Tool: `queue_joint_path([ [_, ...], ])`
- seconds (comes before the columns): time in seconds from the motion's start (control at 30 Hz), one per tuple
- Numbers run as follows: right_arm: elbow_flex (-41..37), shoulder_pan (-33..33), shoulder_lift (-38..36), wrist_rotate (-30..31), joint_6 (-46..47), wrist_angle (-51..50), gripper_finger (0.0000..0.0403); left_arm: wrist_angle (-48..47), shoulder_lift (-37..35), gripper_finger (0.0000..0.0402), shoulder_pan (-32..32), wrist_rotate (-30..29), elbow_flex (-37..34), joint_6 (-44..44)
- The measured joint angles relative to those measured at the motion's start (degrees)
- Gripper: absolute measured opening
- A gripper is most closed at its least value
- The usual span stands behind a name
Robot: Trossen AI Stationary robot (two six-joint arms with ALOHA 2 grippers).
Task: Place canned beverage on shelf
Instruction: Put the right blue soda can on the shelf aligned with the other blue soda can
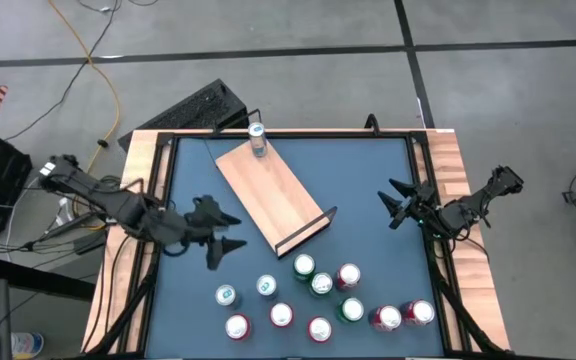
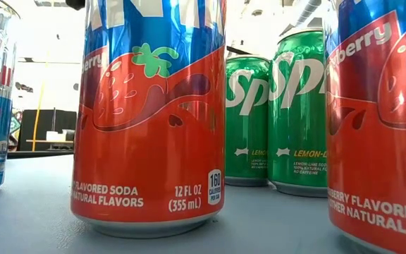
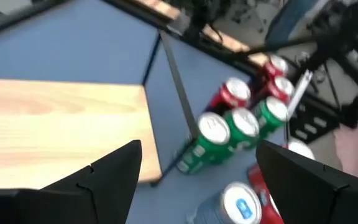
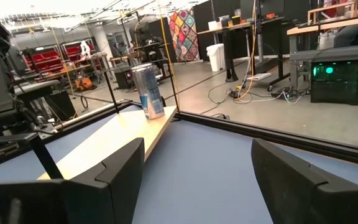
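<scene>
While the shelf (image 1: 271, 194) lies diagonally across the middle of the blue table (image 1: 368, 170), only one slim blue-and-silver can (image 1: 257, 139) stands on it, upright at its far end close to the table's back edge (you can see it well in the right wrist view too (image 4: 148, 91)). Everything else is bunched up on the mat near the front edge: a cluster of red strawberry soda cans (image 1: 347, 276) and green lemon-lime cans (image 1: 304, 266), with a couple of blue-topped ones (image 1: 227, 295) on the left side of the group. None of those touch the board.

Left gripper (image 1: 226, 231) hovers over the mat just left of the shelf's near end, fingers spread wide with nothing between them. From its wrist view the wood board (image 3: 61, 134) and the green cans (image 3: 219, 140) sit right ahead.

Right gripper (image 1: 396, 204) is over by the right side of the table, well apart from the cans, also splayed and empty.
</scene>
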Motion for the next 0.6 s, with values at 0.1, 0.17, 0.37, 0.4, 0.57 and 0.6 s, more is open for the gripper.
queue_joint_path([
  [0.1, 0.0, 0.0, 0.0, 0.0, 0.0, 0.0, 0.0282, 1.9, 2.9, 0.0303, -1.1, 1.9, 0.0, -0.2],
  [0.17, 0.0, 0.0, 0.0, 0.0, 0.0, 0.0, 0.0282, 3.5, 5.0, 0.0303, -1.5, 3.6, 0.1, 1.6],
  [0.37, 0.0, 0.0, 0.0, 0.0, 0.0, 0.0, 0.0282, 2.8, 12.5, 0.0303, -1.8, 6.4, 5.3, 12.8],
  [0.4, 0.0, 0.0, 0.0, 0.0, 0.0, 0.0, 0.0282, 2.5, 13.8, 0.0303, -1.8, 6.5, 6.3, 14.9],
  [0.57, 0.0, 0.0, 0.0, 0.0, 0.0, 0.0, 0.0282, 1.7, 18.8, 0.0303, -1.6, 9.8, 8.9, 20.1],
  [0.6, 0.0, 0.0, 0.0, 0.0, 0.0, 0.0, 0.0282, 1.8, 19.3, 0.0303, -1.4, 11.1, 8.9, 20.1],
])
